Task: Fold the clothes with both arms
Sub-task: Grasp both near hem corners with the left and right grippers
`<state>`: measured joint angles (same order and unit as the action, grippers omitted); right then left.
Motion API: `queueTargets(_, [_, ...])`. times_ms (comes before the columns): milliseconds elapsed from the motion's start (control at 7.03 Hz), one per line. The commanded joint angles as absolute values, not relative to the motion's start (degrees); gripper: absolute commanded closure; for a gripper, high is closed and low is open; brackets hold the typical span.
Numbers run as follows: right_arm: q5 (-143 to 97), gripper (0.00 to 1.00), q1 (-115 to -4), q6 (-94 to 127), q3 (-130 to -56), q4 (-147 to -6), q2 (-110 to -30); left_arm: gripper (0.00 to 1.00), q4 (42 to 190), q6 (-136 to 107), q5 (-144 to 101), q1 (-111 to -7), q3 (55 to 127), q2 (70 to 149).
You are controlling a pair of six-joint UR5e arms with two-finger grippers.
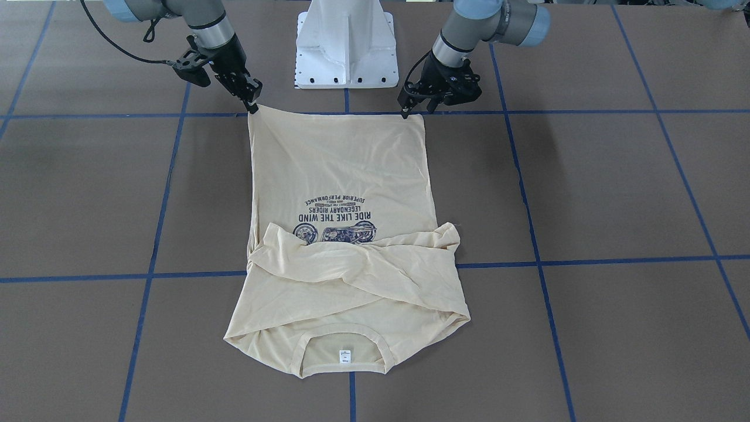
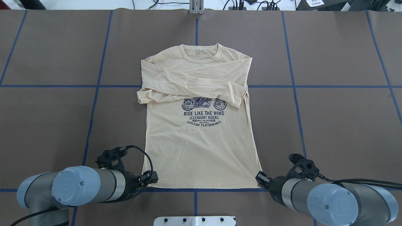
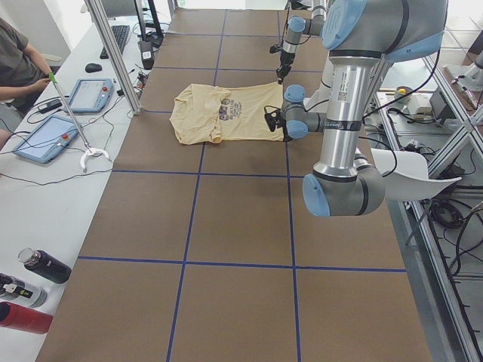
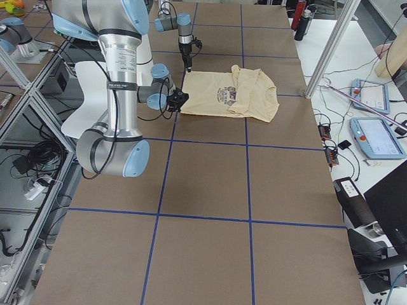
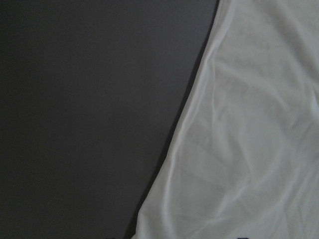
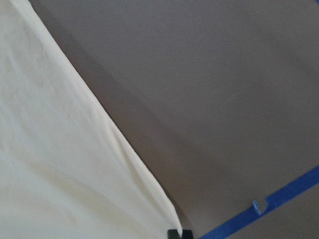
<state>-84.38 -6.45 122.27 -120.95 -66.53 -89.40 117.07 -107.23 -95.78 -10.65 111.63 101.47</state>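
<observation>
The cream-yellow T-shirt [image 1: 340, 164] [image 2: 201, 150] lies flat and print up on the brown table, its sleeves crossed over the chest and its collar on the side away from the robot. My left gripper [image 1: 404, 112] is at the hem corner on my left [image 2: 154, 180] and is still open. My right gripper [image 1: 252, 106] pinches the other hem corner [image 2: 258, 176], which is drawn up into a small peak. The right wrist view shows the closed fingertips [image 6: 178, 233] at the shirt's edge [image 6: 60, 164]. The left wrist view shows only cloth [image 5: 249, 124] and table.
The white pedestal base [image 1: 345, 47] stands between the arms. Blue tape lines [image 2: 94, 94] grid the table. A side desk holds tablets [image 3: 45, 136] and bottles [image 3: 38, 268]; a metal post [image 3: 113, 53] stands at the table's edge.
</observation>
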Motion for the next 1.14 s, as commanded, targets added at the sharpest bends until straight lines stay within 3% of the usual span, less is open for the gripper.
queueTargets(0, [-84.4, 0.96, -6.5, 122.3, -120.9, -66.5, -89.5, 0.24, 117.1, -107.7, -95.1, -9.8, 111.0, 101.7])
queueTargets(853, [-84.3, 0.96, -6.6, 122.3, -121.0, -66.5, -89.6, 0.35, 117.1, -107.8, -93.8, -10.5, 110.9, 101.5])
queueTargets(995, [-84.3, 0.96, -6.6, 122.3, -121.0, -66.5, -89.6, 0.58, 117.0, -108.1, -93.8, -10.5, 110.9, 101.6])
